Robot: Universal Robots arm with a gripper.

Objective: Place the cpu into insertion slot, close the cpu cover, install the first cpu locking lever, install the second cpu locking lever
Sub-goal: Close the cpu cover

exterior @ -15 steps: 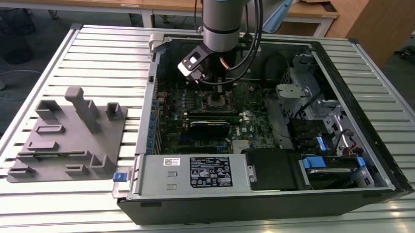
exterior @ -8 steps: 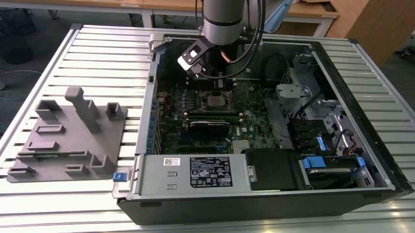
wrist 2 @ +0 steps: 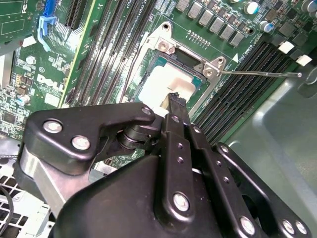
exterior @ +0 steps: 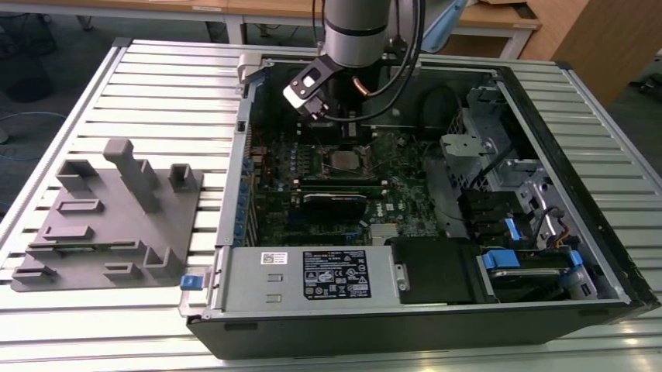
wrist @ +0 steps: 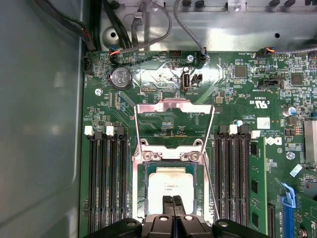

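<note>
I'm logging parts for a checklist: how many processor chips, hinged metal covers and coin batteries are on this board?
Processor chip: 1
Metal cover: 1
Coin battery: 1
Total: 3

Illumination: bright, diffuse, from above. Glare whitens the cpu (wrist 2: 163,82) just beyond the claw (wrist 2: 174,99); shadows around the claw are soft.

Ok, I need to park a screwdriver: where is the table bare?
The slatted table is bare behind and in front of the grey fixture, at the exterior view's left. Inside the case it is crowded: the gripper hangs over the cpu.
</note>
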